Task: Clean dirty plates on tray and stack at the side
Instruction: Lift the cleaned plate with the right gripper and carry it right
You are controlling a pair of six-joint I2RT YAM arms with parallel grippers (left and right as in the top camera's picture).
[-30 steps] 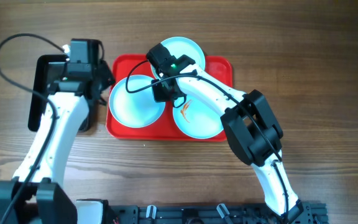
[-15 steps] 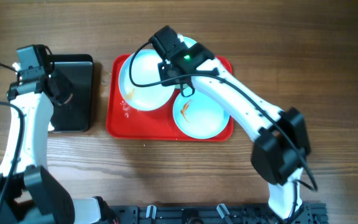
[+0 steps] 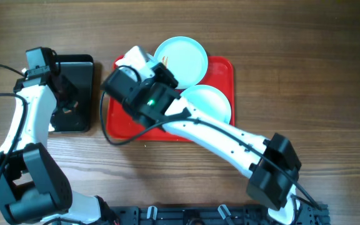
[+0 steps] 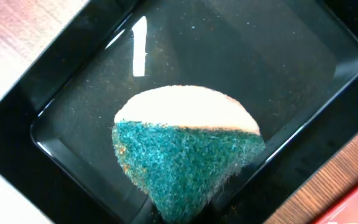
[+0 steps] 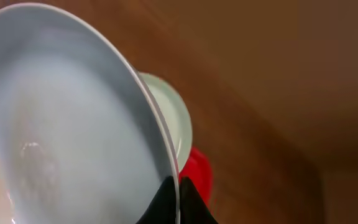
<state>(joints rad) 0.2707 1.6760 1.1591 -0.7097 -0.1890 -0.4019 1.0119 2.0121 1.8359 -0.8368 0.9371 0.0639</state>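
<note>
The red tray (image 3: 224, 69) lies at the table's middle. One turquoise-rimmed plate (image 3: 183, 57) rests over the tray's far edge. A second plate (image 3: 211, 103) lies on its right side, partly under my right arm. My right gripper (image 3: 141, 70) is shut on the rim of the third plate (image 3: 132, 57) and holds it raised and tipped on edge above the tray's far left. In the right wrist view the fingers (image 5: 179, 190) pinch that plate (image 5: 61, 124). My left gripper (image 3: 64, 106) is over the black tray, shut on a teal-and-cream sponge (image 4: 185, 146).
The glossy black tray (image 3: 80, 69) sits left of the red tray, and its floor (image 4: 260, 56) fills the left wrist view. My right arm crosses the red tray's front half. Bare wooden table (image 3: 305, 75) lies on the right.
My right gripper has lifted its plate off the tray's left side, tipping it on edge. The left arm has moved left and down over the black tray.
</note>
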